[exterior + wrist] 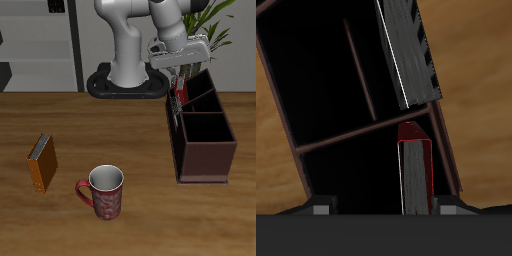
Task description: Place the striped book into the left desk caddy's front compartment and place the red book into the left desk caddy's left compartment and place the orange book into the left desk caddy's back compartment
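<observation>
The gripper (179,88) has let go of the red book (414,165) in the left desk caddy (205,160) — lift the gripper away, clear of the striped book (412,50).

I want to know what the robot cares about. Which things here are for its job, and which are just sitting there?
For the job: the left desk caddy, the red book in the caddy, the striped book already in the caddy, the orange book lying on the table.

Just sitting there: the mug, the plant.

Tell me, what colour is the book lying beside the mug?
Orange book; exterior view shows it best.
</observation>
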Motion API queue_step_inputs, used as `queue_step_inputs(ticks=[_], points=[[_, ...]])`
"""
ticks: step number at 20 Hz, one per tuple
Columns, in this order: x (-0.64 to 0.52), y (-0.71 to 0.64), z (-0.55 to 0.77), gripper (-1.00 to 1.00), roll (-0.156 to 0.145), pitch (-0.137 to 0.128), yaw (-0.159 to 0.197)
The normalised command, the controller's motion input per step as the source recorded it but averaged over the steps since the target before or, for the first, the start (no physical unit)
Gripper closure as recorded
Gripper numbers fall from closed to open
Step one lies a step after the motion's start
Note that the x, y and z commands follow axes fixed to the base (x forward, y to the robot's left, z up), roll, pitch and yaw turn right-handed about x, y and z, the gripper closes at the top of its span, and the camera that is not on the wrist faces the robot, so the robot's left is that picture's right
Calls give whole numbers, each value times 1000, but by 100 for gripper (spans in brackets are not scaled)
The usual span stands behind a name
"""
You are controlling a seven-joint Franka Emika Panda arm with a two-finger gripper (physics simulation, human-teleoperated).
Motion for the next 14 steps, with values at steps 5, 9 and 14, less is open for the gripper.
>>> queue_step_inputs(ticks=[5,9,14], points=[[-27,-36,79,-100,4,-10,-3],[11,-39,110,-100,6,-7,-2],[79,-179,276,-100,-24,-41,11]])
